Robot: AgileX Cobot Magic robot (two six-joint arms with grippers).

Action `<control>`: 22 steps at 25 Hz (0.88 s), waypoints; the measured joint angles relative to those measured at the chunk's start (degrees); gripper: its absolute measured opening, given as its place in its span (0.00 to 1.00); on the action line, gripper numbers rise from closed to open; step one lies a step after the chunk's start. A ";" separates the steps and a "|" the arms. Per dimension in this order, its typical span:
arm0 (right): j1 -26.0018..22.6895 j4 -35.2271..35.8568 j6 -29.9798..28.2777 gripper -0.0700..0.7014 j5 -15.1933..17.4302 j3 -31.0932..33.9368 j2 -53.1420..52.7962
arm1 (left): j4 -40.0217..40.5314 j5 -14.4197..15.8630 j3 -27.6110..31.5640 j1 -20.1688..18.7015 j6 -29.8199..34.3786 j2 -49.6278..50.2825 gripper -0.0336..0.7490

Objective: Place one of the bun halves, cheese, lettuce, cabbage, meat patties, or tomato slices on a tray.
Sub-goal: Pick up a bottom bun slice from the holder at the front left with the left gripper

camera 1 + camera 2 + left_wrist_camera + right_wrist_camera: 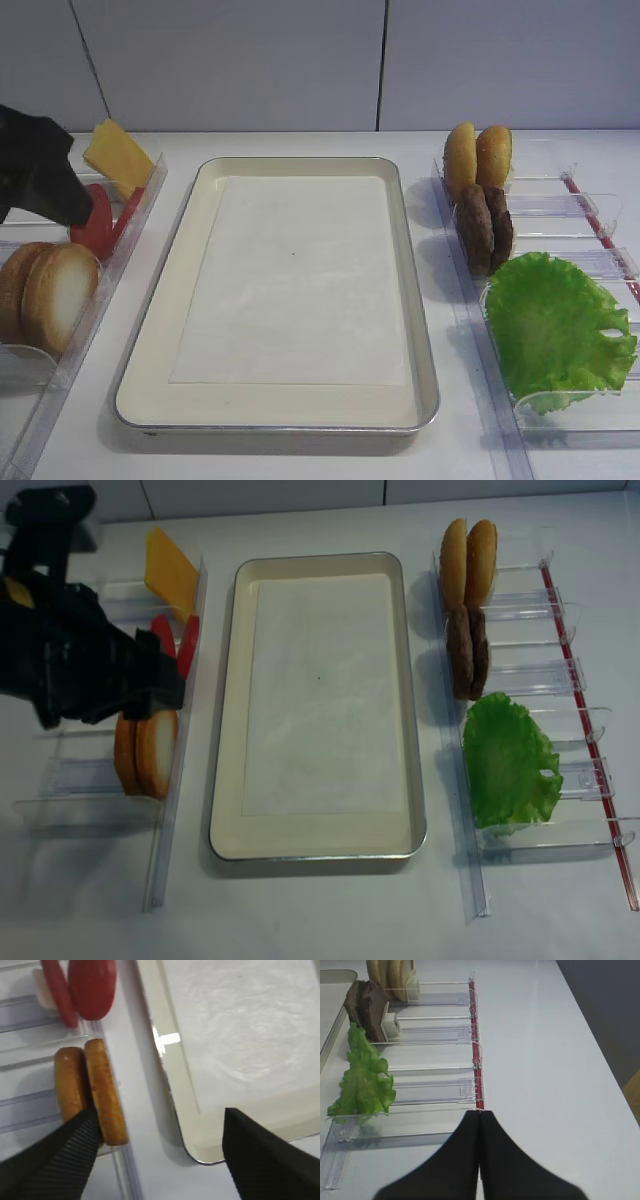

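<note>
At centre of the white tabletop (300,455): large rectangular cream tray with silvery metal rim (150,340) and white paper liner, nothing lying on it.
Left clear plastic bins: two round bun halves (45,295) standing on edge; red tomato slices (97,222) behind them; yellow square cheese slice (117,157) leaning furthest back.
Right clear plastic bins: two small golden buns (477,157); two dark brown rough meat patties (486,226) on edge; ruffled bright green lettuce leaf (555,325) nearest the front.
Left end effector (157,1135): black fingers spread wide, one beside the bun halves, the other over the tray's near corner; holding nothing.
Right end effector (479,1125): black fingers partly open, empty, above the tabletop just beside the lettuce bin.
</note>
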 joint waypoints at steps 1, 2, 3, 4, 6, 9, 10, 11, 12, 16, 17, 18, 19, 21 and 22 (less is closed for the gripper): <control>0.00 0.00 0.00 0.40 0.00 0.00 0.00 | 1.66 0.00 -0.09 -0.28 -1.39 0.81 0.70; 0.00 0.00 0.00 0.40 0.00 0.00 0.00 | 2.92 -0.13 -0.09 -0.36 -2.05 1.45 0.70; 0.00 0.00 0.00 0.40 0.00 0.00 0.00 | 3.61 -0.38 -0.09 -0.36 -2.78 2.13 0.70; 0.00 0.00 0.00 0.40 0.00 0.00 0.00 | 3.84 -0.69 -0.09 -0.42 -3.06 2.68 0.70; 0.00 0.00 0.00 0.40 0.00 0.00 0.00 | 3.97 -1.68 -0.09 -0.42 -3.28 3.99 0.70; 0.00 0.00 0.00 0.40 0.00 0.00 0.00 | 3.33 -2.47 -0.23 -0.56 -3.74 5.68 0.70; 0.00 0.00 0.00 0.40 0.00 0.00 0.00 | 2.96 -2.76 -0.23 -0.67 -3.74 6.14 0.70; 0.00 0.00 0.00 0.40 0.00 0.00 0.00 | 2.55 -2.89 -0.23 -0.65 -3.86 6.82 0.70; 0.00 0.00 0.00 0.40 0.00 0.00 0.00 | 2.26 -2.99 -0.23 -0.65 -3.86 7.22 0.70; 0.00 0.00 0.00 0.40 0.00 0.00 0.00 | 2.21 -3.28 -0.23 -0.65 -3.86 8.01 0.70; 0.00 0.00 0.00 0.40 0.00 0.00 0.00 | 2.21 -3.28 -0.23 -0.65 -3.86 8.01 0.70; 0.00 0.00 0.00 0.40 0.00 0.00 0.00 | 2.21 -3.28 -0.23 -0.65 -3.86 8.01 0.70; 0.00 0.00 0.00 0.40 0.00 0.00 0.00 | 2.21 -3.28 -0.23 -0.65 -3.98 8.09 0.70; 0.00 0.00 0.00 0.40 0.00 0.00 0.00 | 2.21 -3.28 -0.23 -0.65 -3.98 8.22 0.70; 0.00 0.00 0.00 0.40 0.00 0.00 0.00 | 2.31 -3.28 -0.34 -0.65 -3.98 8.48 0.70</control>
